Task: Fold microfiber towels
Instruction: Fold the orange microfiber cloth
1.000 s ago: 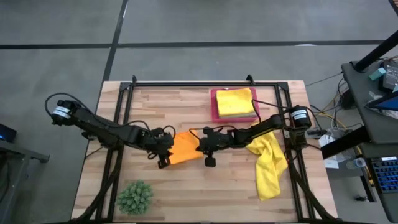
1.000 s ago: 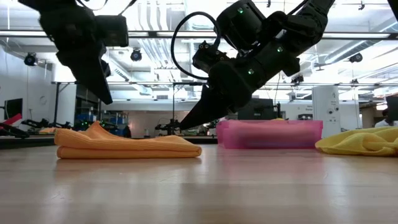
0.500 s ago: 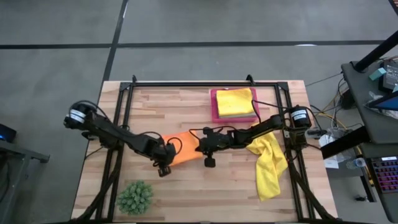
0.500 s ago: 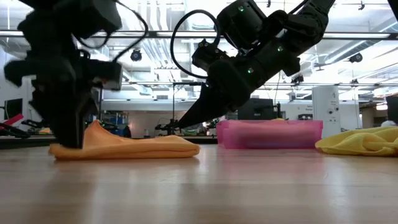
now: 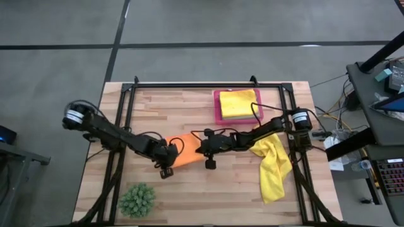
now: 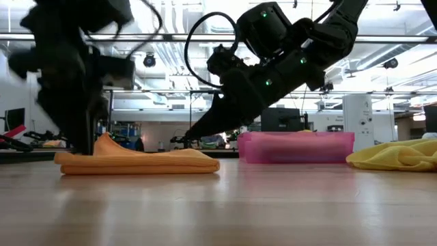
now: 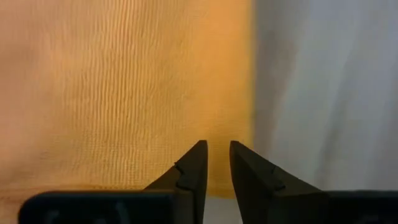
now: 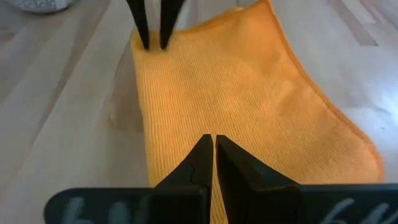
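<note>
On the wooden tabletop the orange towel lies folded flat near the middle, between the two arms. The left claw stands down at the towel's left edge; in the left wrist view its two dark fingers are drawn close with only a narrow slit between them, their tips over the cloth's border. Whether they actually pinch the fabric or merely press beside it is hard to say from these views, since the low view shows that arm blurred above the towel's end.

The right claw hovers over the opposite end of the orange towel, its fingers pressed together with nothing between them; the low view shows its tip raised above the cloth.

A yellow towel lies crumpled at the right side of the tabletop, trailing toward the near edge. Another yellow towel rests folded on top of a stack in the pink tray at the far side. A spiky green plant ball sits near the front left corner.
</note>
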Motion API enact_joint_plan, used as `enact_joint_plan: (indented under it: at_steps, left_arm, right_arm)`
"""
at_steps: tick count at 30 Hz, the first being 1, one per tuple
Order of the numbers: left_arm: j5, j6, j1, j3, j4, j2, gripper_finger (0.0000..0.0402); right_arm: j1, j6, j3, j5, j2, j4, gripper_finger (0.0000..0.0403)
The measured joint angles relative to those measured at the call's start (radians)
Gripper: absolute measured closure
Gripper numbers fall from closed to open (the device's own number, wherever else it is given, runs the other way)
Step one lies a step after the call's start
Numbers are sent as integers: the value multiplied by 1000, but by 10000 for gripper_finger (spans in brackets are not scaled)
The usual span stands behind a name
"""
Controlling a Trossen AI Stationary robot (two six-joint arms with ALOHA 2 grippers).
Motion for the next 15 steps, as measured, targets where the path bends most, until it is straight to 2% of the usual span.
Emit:
enact_joint_plan:
  at_steps: [6, 13, 15]
  left_arm:
    - [-91, 6, 1, 0, -102, -120, 348]
    - [-417, 30, 7, -45, -155, -162, 348]
    - [-467, 29, 21, -65, -148, -148, 348]
  right_arm:
    - [-9, 0, 1, 24, 17, 10, 390]
    - [-30, -11, 1, 78, 18, 7, 390]
    - [-42, -11, 1, 80, 18, 7, 390]
